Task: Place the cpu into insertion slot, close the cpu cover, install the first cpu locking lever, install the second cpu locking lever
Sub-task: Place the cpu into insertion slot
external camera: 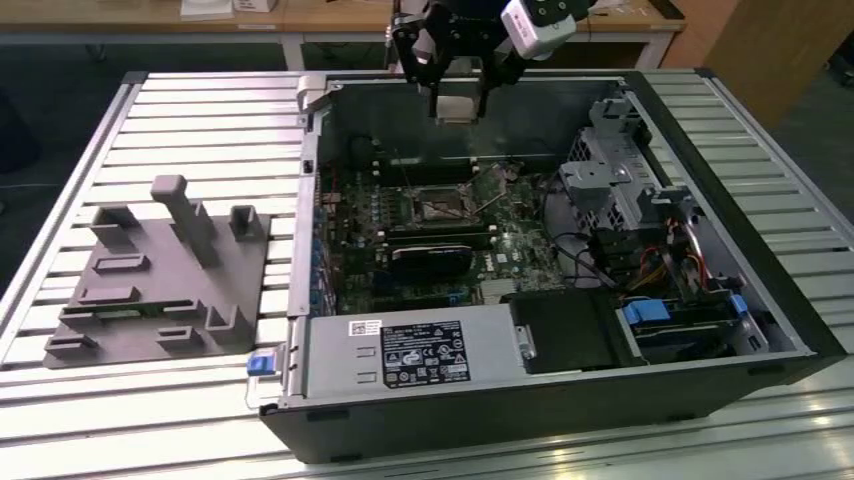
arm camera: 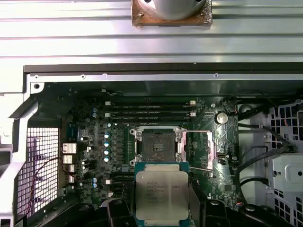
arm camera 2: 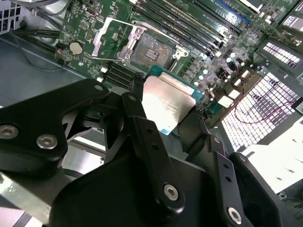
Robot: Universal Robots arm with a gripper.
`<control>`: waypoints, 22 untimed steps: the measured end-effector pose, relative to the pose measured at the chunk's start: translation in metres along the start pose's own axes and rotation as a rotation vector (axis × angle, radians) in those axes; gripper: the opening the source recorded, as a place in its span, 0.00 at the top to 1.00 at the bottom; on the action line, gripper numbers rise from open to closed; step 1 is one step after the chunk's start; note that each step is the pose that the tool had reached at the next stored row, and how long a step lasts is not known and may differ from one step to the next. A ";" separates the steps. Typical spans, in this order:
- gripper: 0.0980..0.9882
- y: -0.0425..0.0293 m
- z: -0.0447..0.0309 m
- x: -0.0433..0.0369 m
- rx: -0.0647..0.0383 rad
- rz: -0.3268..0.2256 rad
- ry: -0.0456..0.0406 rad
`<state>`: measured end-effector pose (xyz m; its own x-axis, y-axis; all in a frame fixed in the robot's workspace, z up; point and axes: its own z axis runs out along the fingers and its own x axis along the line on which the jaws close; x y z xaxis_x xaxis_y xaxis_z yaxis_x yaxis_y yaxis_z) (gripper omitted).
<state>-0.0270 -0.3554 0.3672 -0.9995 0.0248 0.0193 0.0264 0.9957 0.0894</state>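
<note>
The cpu (external camera: 455,108) is held clear of the board, clamped by its edges between the two fingers of the tool (external camera: 455,92), which is closed only as far as the chip's width allows. In the exterior view the tool is seen over the far wall of the open computer case (external camera: 747,250), at 12 o'clock from the insertion slot (external camera: 438,203) and well apart from it. The case is laid on its side on a slatted metal tabletop (external camera: 214,130). A grey moulded fixture (external camera: 160,270) is set on the tabletop at 9 o'clock from the case, and the labelled power supply (external camera: 400,355) is seen at 6 o'clock from the slot. In the first wrist view the cpu (arm camera: 162,191) is shown with its pale metal top facing the camera and a green edge around it, held in the tool (arm camera: 163,213), and the insertion slot (arm camera: 158,145) lies uncovered on the green board beyond it, its dark contact field exposed within a silvery rim. The cpu cover (arm camera: 209,147) is seen swung up beside the slot, on the side toward the coin cell (arm camera: 221,117). Long empty memory slots lie just past the slot. In the second wrist view the cpu (arm camera 2: 166,99) is seen tilted between the black fingers (arm camera 2: 142,132), with the slot (arm camera 2: 147,51) and the raised, windowed cover (arm camera 2: 110,40) beyond it.
</note>
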 end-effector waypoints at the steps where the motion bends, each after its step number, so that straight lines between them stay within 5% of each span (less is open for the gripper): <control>1: 0.50 0.0000 0.0003 0.0000 0.000 0.000 0.0000; 10: 0.50 -0.0013 0.0140 -0.0002 0.000 0.000 -0.0044; 22: 0.50 -0.0031 0.0337 0.0000 -0.001 -0.003 -0.0327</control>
<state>-0.0276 -0.3554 0.3334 -0.9996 0.0247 -0.0135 0.0234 0.9957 0.0901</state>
